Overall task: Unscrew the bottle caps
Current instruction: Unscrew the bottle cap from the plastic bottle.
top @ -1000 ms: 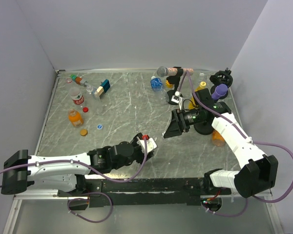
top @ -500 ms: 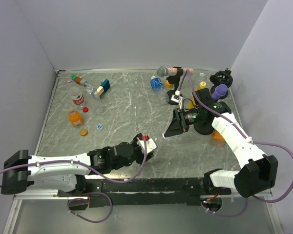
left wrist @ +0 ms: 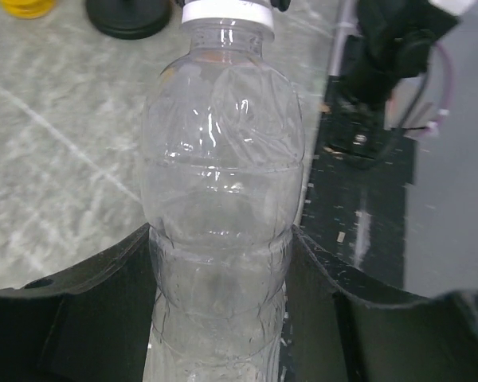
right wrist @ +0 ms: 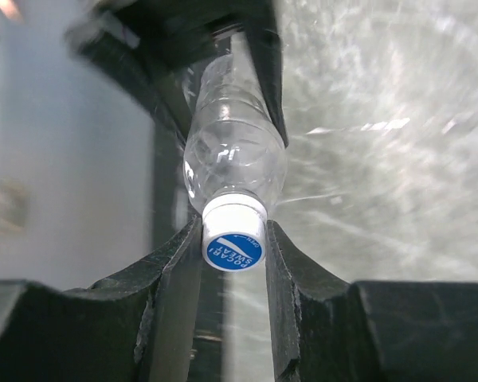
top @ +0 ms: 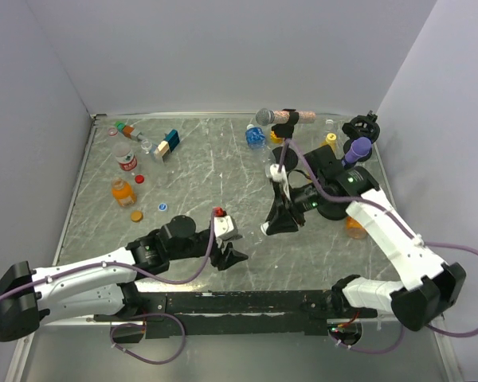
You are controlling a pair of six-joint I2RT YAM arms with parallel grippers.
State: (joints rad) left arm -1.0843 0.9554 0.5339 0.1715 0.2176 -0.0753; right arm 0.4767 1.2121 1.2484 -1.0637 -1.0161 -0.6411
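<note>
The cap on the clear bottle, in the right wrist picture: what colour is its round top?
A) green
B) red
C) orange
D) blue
D: the right wrist view looks straight at the cap on the clear bottle, and its round top is blue with white letters, above white sides.

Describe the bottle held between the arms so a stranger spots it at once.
Start at the marble table's near middle, where both arms meet. The left gripper holds a clear bottle there, its cap between the right gripper's fingers. Unlike the orange bottle at the left, it is colourless and unlabelled, its white cap blue on top.
</note>
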